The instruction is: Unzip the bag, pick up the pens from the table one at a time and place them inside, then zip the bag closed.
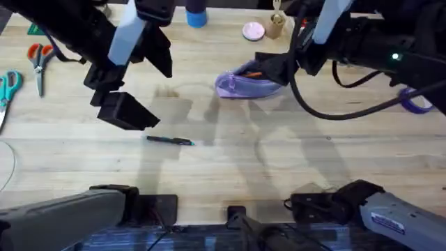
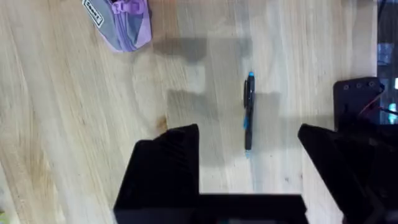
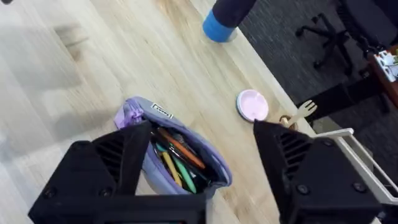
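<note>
Hovering above the table [image 2: 74,124], left gripper [image 2: 249,177] spread wide, black pen [image 2: 249,112] lying directly between its fingers. Straddling the unzipped lavender bag [image 3: 180,165], right gripper [image 3: 199,168] gaping open, pens showing inside.

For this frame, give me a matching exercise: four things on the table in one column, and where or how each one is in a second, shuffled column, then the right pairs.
Things:
1. bag
2. black pen
3. scissors
4. pink round disc

Places or states:
A. lying alone on bare wood, below the left gripper with its open fingers
B. near the table's far edge, beside a small cup holding a wooden fork
C. unzipped, with pens showing inside, under the right gripper
D. at the far left side of the table

Pairs: 1-C, 2-A, 3-D, 4-B
</note>
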